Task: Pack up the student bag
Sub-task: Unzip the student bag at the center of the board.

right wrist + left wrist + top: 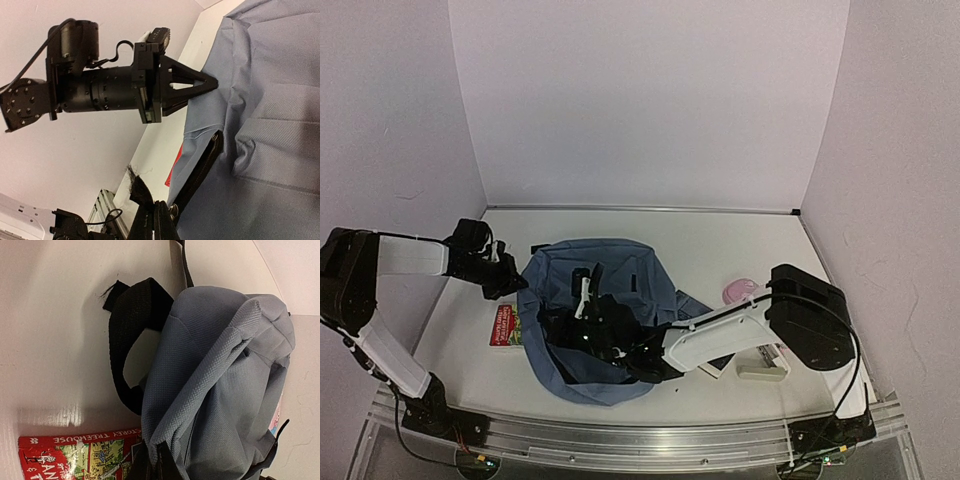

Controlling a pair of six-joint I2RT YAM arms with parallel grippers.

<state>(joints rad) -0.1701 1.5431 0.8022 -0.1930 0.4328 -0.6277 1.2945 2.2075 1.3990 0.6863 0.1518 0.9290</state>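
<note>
The student bag (605, 290), slate-blue with black trim, lies in the middle of the table. My left gripper (512, 283) holds its left edge. In the left wrist view the left gripper (152, 460) is shut on a raised fold of the student bag (220, 375). My right gripper (620, 352) reaches over the bag's near side. In the right wrist view the right gripper (157, 225) is shut on a frayed black tab (137, 192) beside the zip slider, at the end of a black zip (200, 167). The same view shows the left gripper (214, 82) pinching the fabric.
A red picture book (505, 325) lies partly under the bag's left side, also visible as the red book (75, 455). A black shoulder strap (127, 330) loops on the table. A pink round item (740, 290) and a white object (763, 366) sit at the right. Walls close three sides.
</note>
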